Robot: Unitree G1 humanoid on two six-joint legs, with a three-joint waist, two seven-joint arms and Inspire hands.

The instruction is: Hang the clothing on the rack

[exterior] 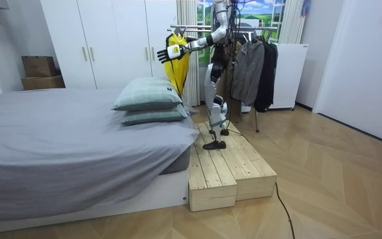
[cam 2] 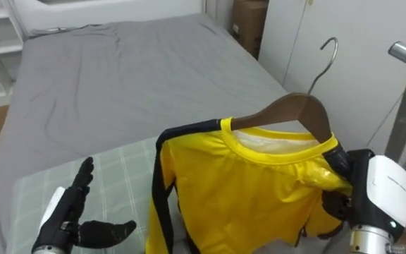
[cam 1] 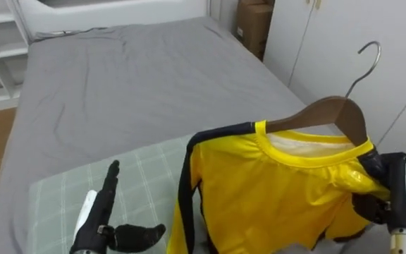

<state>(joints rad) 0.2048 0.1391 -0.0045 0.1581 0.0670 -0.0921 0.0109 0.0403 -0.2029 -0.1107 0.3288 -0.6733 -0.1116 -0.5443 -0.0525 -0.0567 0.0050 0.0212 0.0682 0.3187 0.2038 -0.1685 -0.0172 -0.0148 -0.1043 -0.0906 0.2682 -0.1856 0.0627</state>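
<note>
A: Where's the shirt (cam 1: pixel 273 190) being kept?
B: Being held up on a hanger (cam 1: pixel 330 113) by the R hand (cam 1: pixel 393 194), fingers clamped on its shoulder, nr the bed (cam 1: pixel 132 85).
A: L hand (cam 1: pixel 108 219)?
B: Being held open, fingers straight, above the pillow (cam 1: pixel 62 190).

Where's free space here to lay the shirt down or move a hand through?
The grey bed is bare from the green pillow up to its far edge. Crowded: the yellow shirt on its hanger, held by the right hand, beside the open left hand over the pillow.
</note>
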